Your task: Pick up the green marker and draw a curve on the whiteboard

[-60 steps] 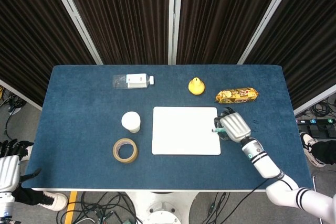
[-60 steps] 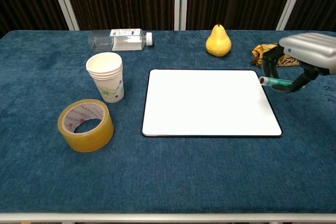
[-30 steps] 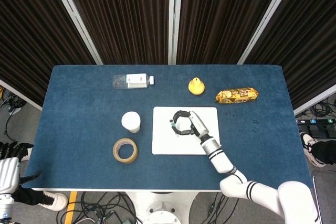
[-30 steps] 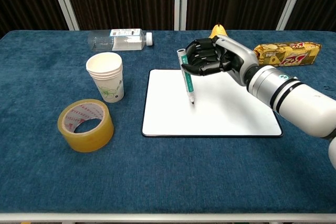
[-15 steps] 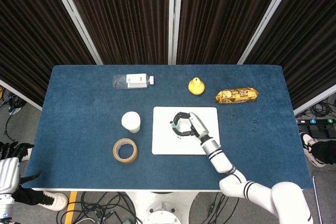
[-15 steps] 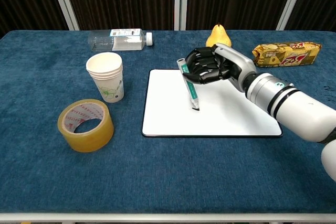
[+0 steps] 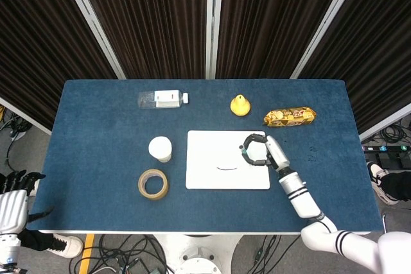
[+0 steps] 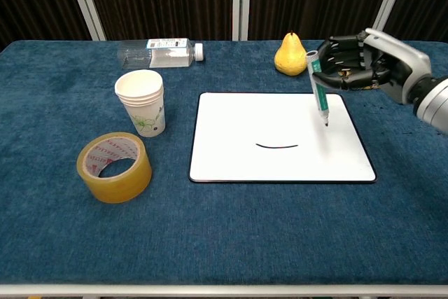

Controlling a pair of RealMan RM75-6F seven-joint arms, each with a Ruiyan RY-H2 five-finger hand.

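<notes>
My right hand (image 8: 371,61) (image 7: 262,152) grips the green marker (image 8: 317,87) near its top, tip pointing down and lifted just above the whiteboard (image 8: 231,138) (image 7: 205,178) near its right side. A short dark curve (image 8: 276,146) (image 7: 227,168) is drawn around the middle of the board, left of the marker tip. My left hand (image 7: 14,203) hangs off the table at the lower left edge of the head view, fingers spread and holding nothing.
A stack of paper cups (image 8: 141,101) and a roll of tape (image 8: 114,167) stand left of the board. A plastic bottle (image 8: 157,52) lies at the back left. A yellow pear (image 8: 290,56) and a snack packet (image 7: 289,117) sit behind the board.
The right hand slid rightward across the board with the marker, leaving a short curve, then lifted the tip off near the board's right side. The left hand stayed put.
</notes>
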